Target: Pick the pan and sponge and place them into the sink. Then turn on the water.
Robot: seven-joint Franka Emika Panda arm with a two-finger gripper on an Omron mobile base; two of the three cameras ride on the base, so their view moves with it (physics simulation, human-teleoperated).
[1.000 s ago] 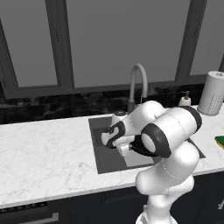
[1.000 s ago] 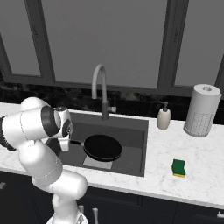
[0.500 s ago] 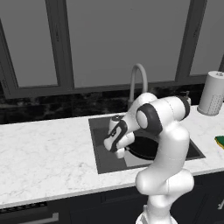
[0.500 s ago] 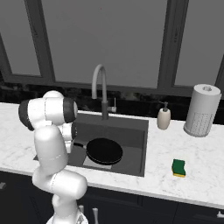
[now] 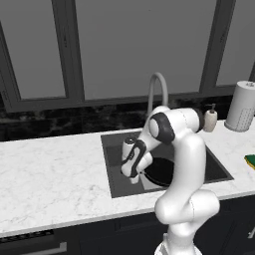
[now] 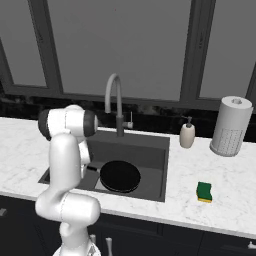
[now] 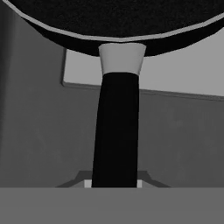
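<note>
One pan (image 6: 120, 176) in sink (image 6: 155, 165), one sponge (image 6: 204, 191) on counter (image 6: 225, 185), one claw (image 5: 133, 175) clamping handle (image 7: 116, 127)

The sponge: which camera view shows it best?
The right base view: the whole sponge lies in the open on the counter, right of the sink. The left base view catches just a piece of it at its right edge.

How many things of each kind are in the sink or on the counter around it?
Pan: 1
Sponge: 1
Soap pump bottle: 1
Paper towel roll: 1
Faucet: 1
Total: 5
</note>
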